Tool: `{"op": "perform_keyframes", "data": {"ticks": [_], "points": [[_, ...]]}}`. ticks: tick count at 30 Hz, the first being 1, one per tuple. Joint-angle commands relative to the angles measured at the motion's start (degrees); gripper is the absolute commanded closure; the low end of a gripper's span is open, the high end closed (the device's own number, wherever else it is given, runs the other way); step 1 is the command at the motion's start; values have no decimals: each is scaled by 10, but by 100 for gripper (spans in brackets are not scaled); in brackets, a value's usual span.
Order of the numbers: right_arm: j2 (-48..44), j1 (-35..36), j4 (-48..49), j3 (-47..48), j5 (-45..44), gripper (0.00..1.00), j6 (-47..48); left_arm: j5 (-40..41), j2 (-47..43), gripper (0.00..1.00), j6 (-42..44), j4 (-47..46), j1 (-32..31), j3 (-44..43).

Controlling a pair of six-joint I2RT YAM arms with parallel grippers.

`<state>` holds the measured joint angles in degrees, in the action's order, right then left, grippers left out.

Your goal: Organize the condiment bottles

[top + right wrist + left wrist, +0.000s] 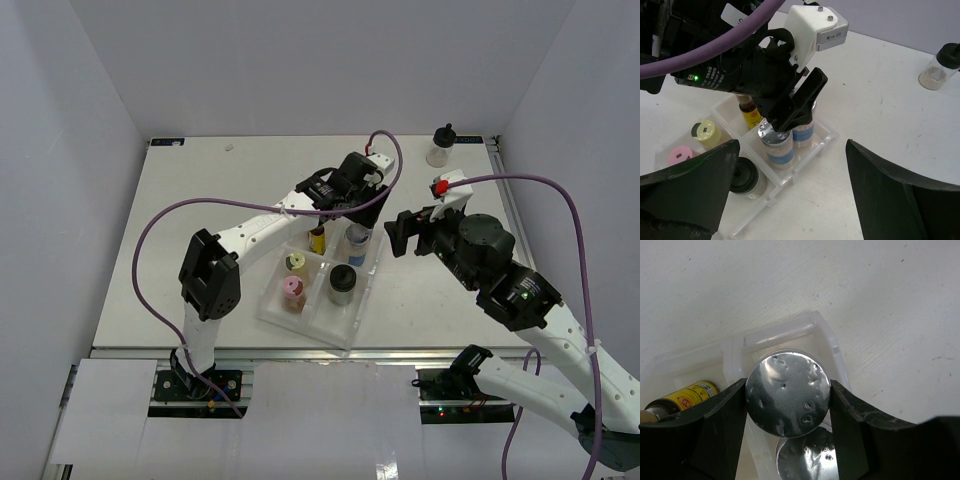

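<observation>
We find the left tool (788, 405) clamped across the clear silver-lidded blue-labelled jar (785, 385) in an end cell of the clear divided plastic tray (790, 330), just beside its twin jar (805, 457); we judge it should be kept plumb and released only once seated, with the right tool (408, 232) gaping wide alongside

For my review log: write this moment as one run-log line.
left gripper: shut on silver-lidded jar in tray, beside second silver-lidded jar | right gripper: open, right of tray | black-capped jar: outside tray
</observation>
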<state>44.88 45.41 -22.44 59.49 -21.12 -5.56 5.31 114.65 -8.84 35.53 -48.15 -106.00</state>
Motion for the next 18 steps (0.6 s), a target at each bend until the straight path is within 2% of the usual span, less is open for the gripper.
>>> {"op": "perform_keyframes", "data": {"ticks": [1,6,9,13,18], "points": [[-11,1,28,-3,-16,7,2,11,-46,91,-3,-36,-7,12],[-14,2,31,-9,-20,7,3,14,-53,82,-6,-53,-9,38],[-15,1,35,-14,-27,7,4,13,-58,67,-7,-65,-9,56],[-16,1,35,-16,-27,6,4,13,-58,57,-7,-66,-9,63],[-18,1,35,-16,-30,6,5,18,-60,37,-9,-69,-9,64]]}}
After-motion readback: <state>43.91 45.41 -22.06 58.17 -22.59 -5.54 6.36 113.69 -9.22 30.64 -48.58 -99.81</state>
